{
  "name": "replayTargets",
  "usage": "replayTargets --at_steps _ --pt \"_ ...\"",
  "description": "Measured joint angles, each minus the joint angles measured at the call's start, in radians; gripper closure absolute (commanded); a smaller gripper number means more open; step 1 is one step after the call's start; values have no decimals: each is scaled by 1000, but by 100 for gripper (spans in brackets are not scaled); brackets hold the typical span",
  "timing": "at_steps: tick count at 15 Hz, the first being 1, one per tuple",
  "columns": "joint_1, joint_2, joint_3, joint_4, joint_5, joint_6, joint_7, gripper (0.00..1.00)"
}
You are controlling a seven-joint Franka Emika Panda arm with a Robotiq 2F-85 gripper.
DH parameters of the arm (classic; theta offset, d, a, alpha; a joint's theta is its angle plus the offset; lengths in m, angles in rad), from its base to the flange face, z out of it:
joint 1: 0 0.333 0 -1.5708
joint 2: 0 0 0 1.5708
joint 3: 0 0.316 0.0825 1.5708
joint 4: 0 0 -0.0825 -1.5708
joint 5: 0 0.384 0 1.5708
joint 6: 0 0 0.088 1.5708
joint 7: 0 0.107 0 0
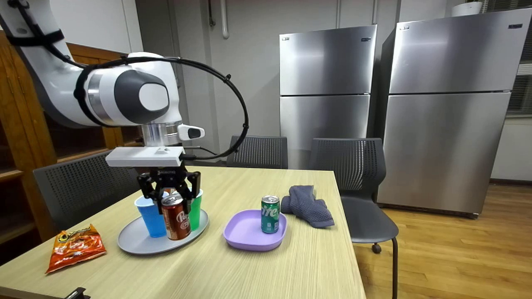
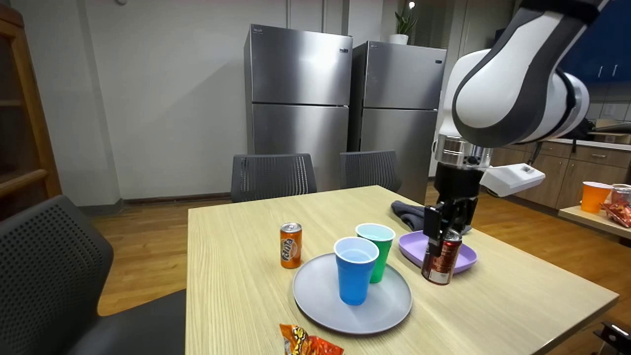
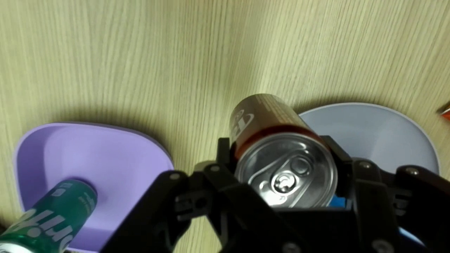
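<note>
1. dark red can (image 3: 284, 168): roughly upright, seemingly hanging above the table (image 1: 299, 265), between the gray plate (image 3: 372, 131) and lilac tray (image 3: 116, 165) in the wrist view.
2. jaws: clamped on the can near its top, one on either side.
3. gray plate: carries a blue cup (image 2: 355, 276) and a green cup (image 2: 382, 251).
4. lilac tray: holds a green sprite can (image 1: 270, 214), upright.
5. dark towel (image 1: 307, 207): crumpled just beside the tray.
6. orange fanta can (image 2: 291, 246) and snack bag (image 1: 77, 248): on the table near the plate.

Two steel refrigerators (image 2: 300, 74) stand before a gray wall (image 2: 167, 98).
</note>
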Motion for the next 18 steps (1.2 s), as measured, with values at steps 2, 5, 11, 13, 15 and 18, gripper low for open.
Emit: replayTargets --at_steps 2,5,11,13,15,18 --pt "-4 -15 -30 5 -8 -14 0 62" --pt "-21 -17 -75 21 -35 -23 1 62" --pt "-64 24 -143 71 -116 -28 37 62" --pt "-71 56 -159 96 -124 -28 53 62" --pt "-74 93 -171 125 -124 -28 68 62" --pt "-75 150 -182 172 -121 -28 99 62"
